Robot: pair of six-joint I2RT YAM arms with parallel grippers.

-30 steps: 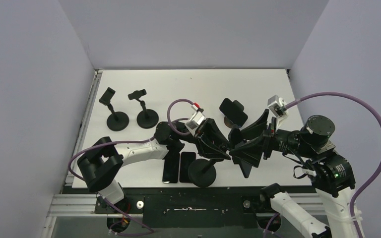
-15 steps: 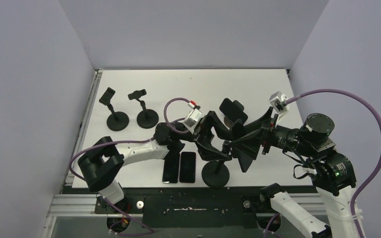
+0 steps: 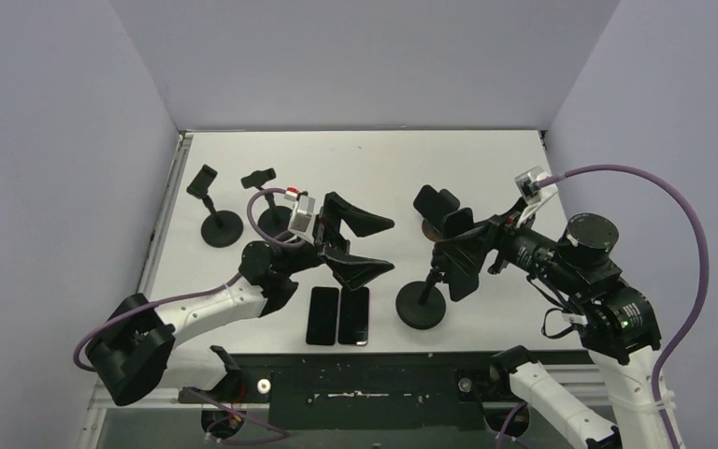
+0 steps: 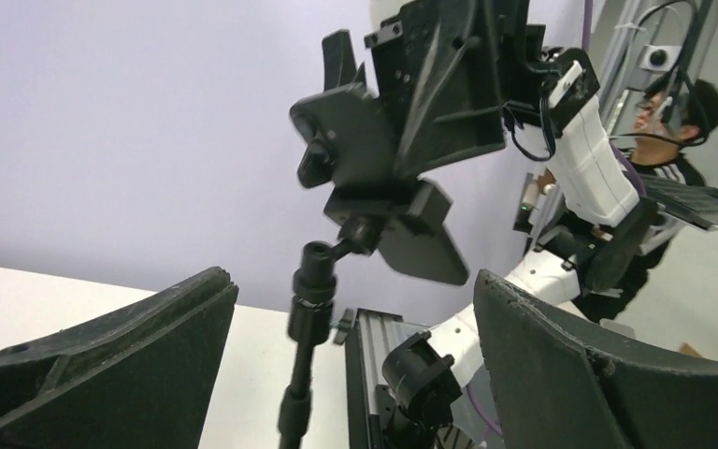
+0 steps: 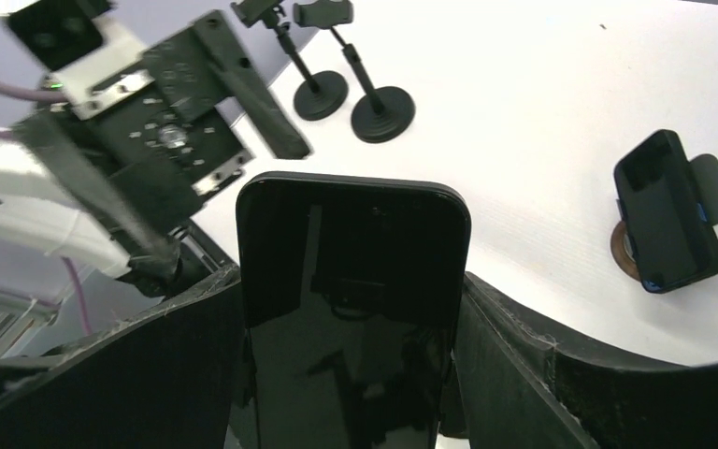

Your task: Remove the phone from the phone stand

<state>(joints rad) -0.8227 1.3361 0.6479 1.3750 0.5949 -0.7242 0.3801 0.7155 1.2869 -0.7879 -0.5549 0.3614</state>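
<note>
The black phone (image 5: pixel 351 309) stands upright between the fingers of my right gripper (image 5: pixel 349 274), which is shut on its two long edges. In the top view that gripper (image 3: pixel 455 254) sits over the phone stand (image 3: pixel 421 307), whose round base hangs above the table near its front edge. The left wrist view shows the stand's thin pole (image 4: pixel 304 318) and its clamp head (image 4: pixel 374 159) against the right gripper; I cannot tell whether the clamp still grips the phone. My left gripper (image 3: pixel 388 245) is open and empty, well left of the stand, with the pole seen between its fingers (image 4: pixel 103 365).
Two dark phones (image 3: pixel 338 315) lie flat side by side near the front edge. Two empty stands (image 3: pixel 221 225) (image 3: pixel 277 221) are at the back left. Another phone on a stand (image 3: pixel 439 210) (image 5: pixel 666 210) is behind the right gripper. Walls enclose the table.
My left gripper opened wide and pulled back to the left, away from the stand. The stand's base shifted right, and the right gripper with the phone moved toward the back.
</note>
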